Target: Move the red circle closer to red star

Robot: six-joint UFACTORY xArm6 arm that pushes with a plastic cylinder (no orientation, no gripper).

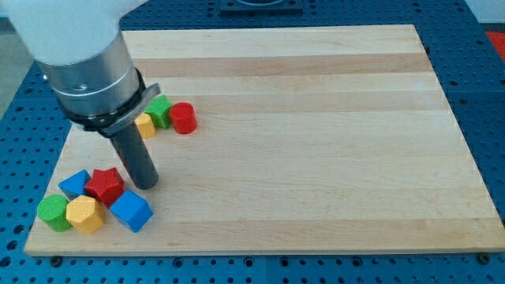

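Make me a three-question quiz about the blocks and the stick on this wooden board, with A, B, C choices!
1. Where is the red circle?
A. By the green block near the view's upper left
B. At the view's bottom right
C. In the board's middle

2. How many blue blocks show?
A. One
B. Two
C. Four

3. Is my tip touching the red circle?
A. Yes
B. No, it stands beside the red star
C. It is hidden

Answers:
1 A: it sits right of the green block.
2 B: two blue blocks flank the star.
3 B: the tip is down at the star, far from the circle.
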